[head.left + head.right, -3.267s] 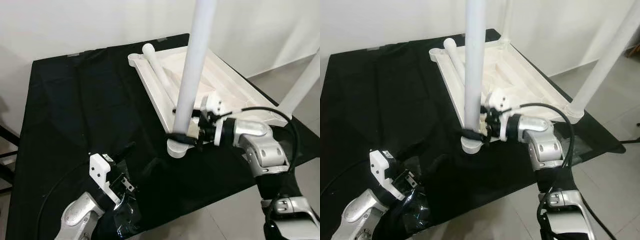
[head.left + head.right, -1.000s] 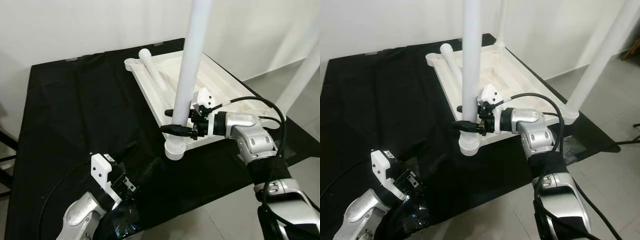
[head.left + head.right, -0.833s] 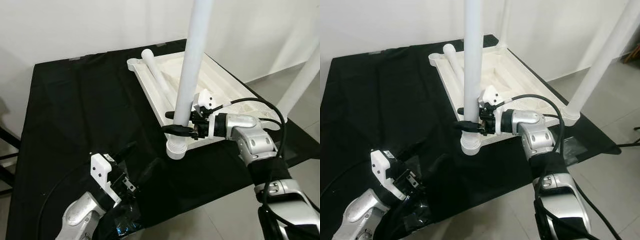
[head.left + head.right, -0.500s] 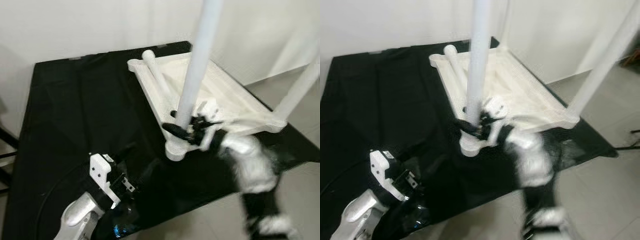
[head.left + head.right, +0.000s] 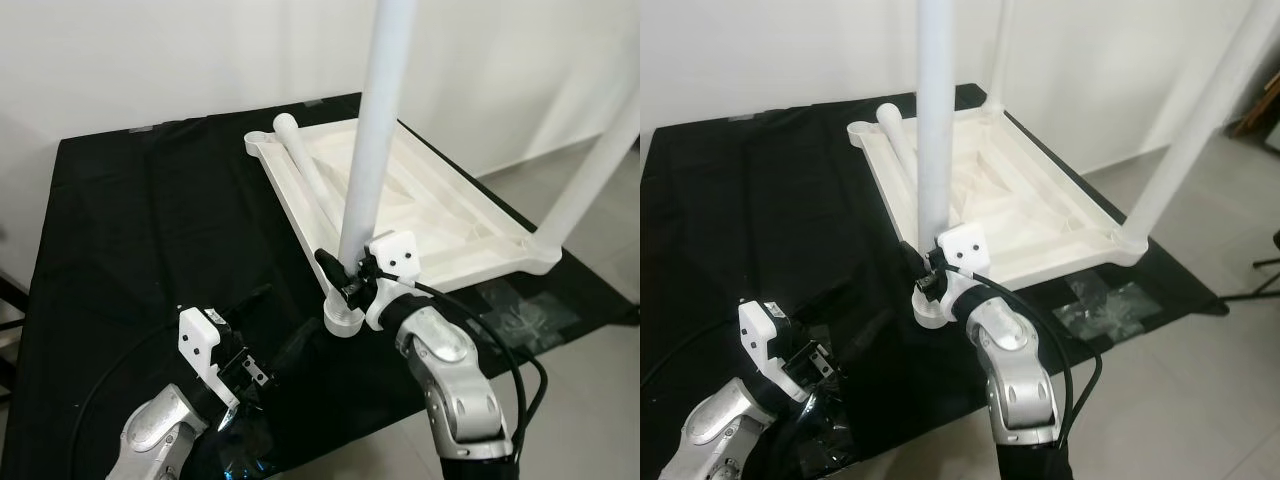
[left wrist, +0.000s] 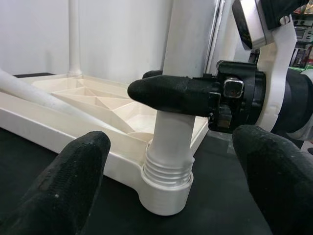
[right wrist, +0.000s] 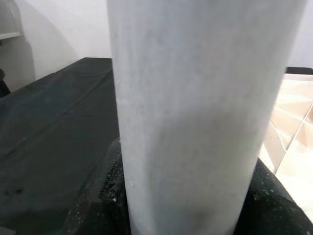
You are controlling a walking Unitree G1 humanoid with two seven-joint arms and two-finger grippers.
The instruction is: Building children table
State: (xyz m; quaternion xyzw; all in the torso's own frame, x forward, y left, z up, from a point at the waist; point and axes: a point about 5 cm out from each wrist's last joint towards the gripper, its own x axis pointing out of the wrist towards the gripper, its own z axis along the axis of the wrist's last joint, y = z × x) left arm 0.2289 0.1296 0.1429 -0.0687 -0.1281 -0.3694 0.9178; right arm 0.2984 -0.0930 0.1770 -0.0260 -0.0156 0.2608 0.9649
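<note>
Inverted white plastic table top (image 5: 440, 215) lying on a surface draped in black cloth (image 5: 150, 230), its ribbed underside facing up. An upright white leg (image 5: 368, 165) stands in the threaded corner socket (image 5: 343, 322) at the corner nearest the robot; the thread rings are exposed just above the socket in the left wrist view. The right gripper (image 5: 342, 275) is clenched on this leg low down, just above the socket, one black finger on each side of the tube; in the right wrist view the leg (image 7: 195, 112) rises between the dark fingers. A second upright leg (image 5: 590, 170) stands at the corner to the robot's right, and a third (image 5: 1002, 50) at the far corner. A loose leg (image 5: 303, 165) lies flat inside the table top along its left edge. The left gripper (image 6: 171, 196) is released, fingers spread wide, held low near the front edge of the surface and facing the socket without touching it.
</note>
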